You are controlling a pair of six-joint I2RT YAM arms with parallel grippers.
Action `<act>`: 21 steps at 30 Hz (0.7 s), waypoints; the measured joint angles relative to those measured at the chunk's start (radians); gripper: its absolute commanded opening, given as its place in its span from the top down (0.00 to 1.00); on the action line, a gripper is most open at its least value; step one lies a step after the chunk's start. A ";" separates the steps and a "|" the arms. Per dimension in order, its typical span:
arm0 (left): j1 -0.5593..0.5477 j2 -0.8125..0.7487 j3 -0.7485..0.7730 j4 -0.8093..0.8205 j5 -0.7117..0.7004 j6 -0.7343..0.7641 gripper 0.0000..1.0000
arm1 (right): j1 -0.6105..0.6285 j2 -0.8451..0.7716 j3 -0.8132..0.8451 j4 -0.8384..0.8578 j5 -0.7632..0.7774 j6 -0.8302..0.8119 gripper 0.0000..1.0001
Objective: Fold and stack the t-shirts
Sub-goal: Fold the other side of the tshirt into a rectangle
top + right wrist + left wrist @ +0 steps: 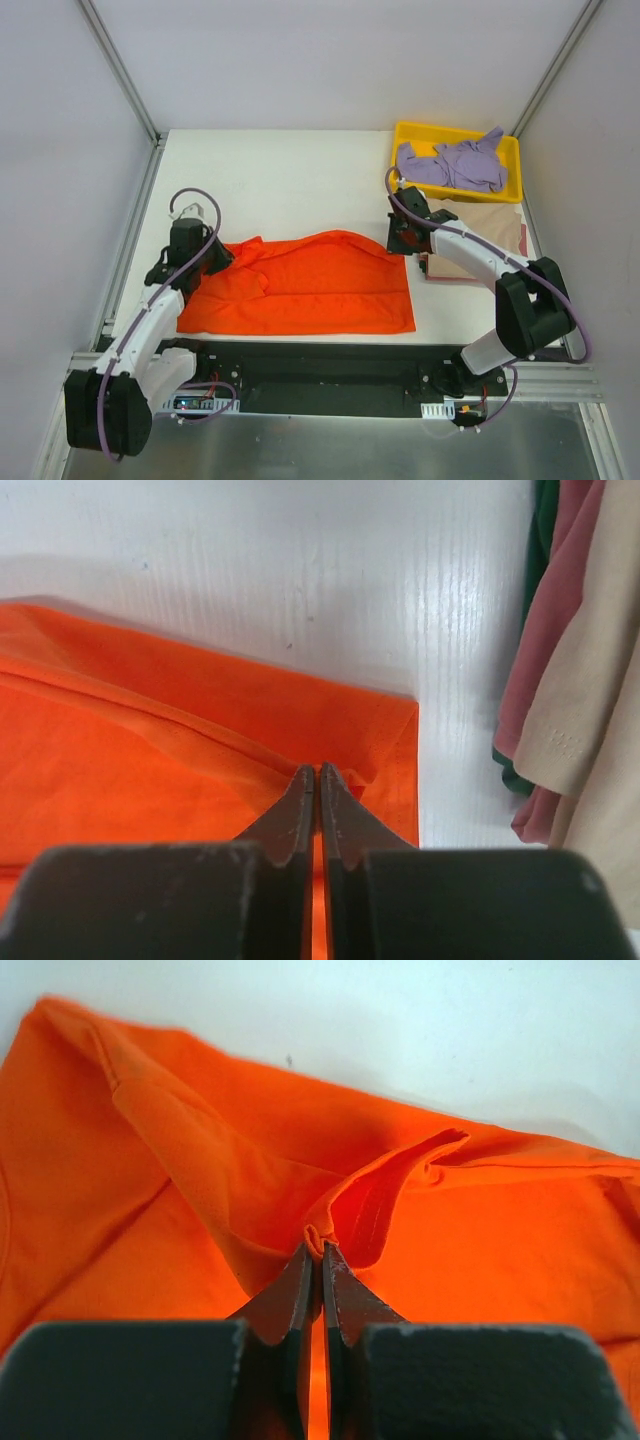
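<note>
While the lavender t-shirt point(450, 165) fills the yellow tray point(405, 135) and the tan t-shirt point(490, 225) lies beside it, the orange t-shirt point(310, 285) spreads across the surface point(290, 180), left fingers point(288, 1298) pinching its far-left fold, right fingers point(290, 815) pinching its far-right corner.

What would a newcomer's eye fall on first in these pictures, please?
The orange-red t-shirt spread across the table, the left fingers and right fingers pinched shut on its far edge. Then the yellow tray in the far right corner, holding a crumpled lavender t-shirt, with a folded tan t-shirt in front.
</note>
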 measured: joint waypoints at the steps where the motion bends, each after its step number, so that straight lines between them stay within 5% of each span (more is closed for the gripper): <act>1: 0.000 -0.035 -0.031 -0.002 -0.009 -0.018 1.00 | 0.000 -0.007 -0.005 -0.004 -0.008 -0.001 0.99; 11: 0.000 -0.258 -0.097 -0.105 -0.127 -0.139 1.00 | 0.002 -0.077 -0.029 -0.057 -0.005 -0.035 0.99; 21: 0.000 -0.313 -0.097 -0.174 -0.169 -0.190 1.00 | -0.014 -0.078 -0.008 -0.109 0.007 -0.074 0.99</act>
